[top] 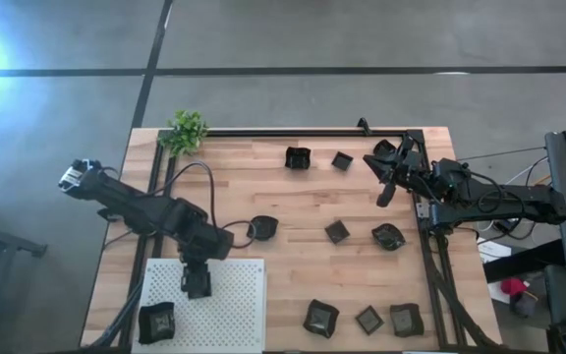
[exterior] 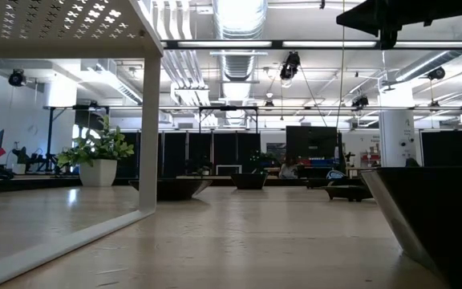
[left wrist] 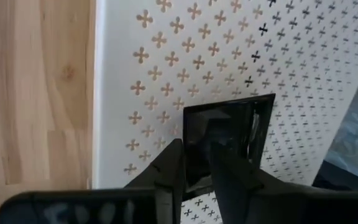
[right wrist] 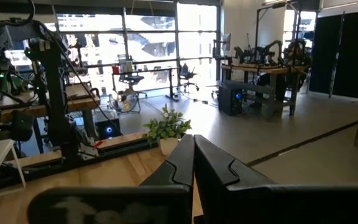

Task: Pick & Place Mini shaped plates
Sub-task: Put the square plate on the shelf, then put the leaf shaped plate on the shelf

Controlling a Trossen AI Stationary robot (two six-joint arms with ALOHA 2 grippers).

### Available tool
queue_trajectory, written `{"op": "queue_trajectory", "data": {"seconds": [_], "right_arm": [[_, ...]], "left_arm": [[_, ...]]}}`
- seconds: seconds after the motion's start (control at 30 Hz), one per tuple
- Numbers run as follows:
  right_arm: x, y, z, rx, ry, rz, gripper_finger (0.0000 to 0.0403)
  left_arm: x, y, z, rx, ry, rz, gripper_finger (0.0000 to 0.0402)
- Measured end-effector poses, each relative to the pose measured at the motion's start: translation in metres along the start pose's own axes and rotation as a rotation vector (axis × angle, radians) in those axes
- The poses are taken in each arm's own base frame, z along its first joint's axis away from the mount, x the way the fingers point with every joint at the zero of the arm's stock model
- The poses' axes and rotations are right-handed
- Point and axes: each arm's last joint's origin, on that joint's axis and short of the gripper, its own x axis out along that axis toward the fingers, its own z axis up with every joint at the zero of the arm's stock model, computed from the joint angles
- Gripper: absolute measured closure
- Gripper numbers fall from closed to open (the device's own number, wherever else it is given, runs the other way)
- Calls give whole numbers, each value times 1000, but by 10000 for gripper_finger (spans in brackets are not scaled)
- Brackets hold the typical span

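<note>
board: white perforated board [top: 232,313] at table's front-left; one dark plate [top: 157,323] on its front-left corner, another near its centre
left gripper [left wrist: 196,163]: over board's near-centre, jaws slightly parted astride rim of a square plate [left wrist: 229,132]; contact hard to judge
mid table: loose mini plates [top: 337,231] well apart, wide wood lanes between
right gripper [right wrist: 194,155]: raised at back-right, fingers pressed together, holding nothing
hidden: low view blocked at right by a near dark plate [exterior: 439,213]
</note>
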Motion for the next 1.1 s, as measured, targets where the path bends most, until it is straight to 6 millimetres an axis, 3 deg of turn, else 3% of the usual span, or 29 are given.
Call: {"op": "queue_trajectory", "data": {"seconds": [0.63, 0.77, 0.93, 1.1], "right_arm": [[0, 0, 0, 2, 0, -5, 394], [0, 0, 0, 27, 0, -6, 394], [2, 1, -2, 193, 16, -8, 394], [8, 2, -8, 191, 53, -16, 394]], "left_arm": [[-32, 7, -10, -49, -116, -40, 331], [-45, 9, -14, -51, -214, 16, 331], [-58, 12, -20, -114, -367, 117, 331], [-70, 19, -26, -211, -572, 283, 331]]}}
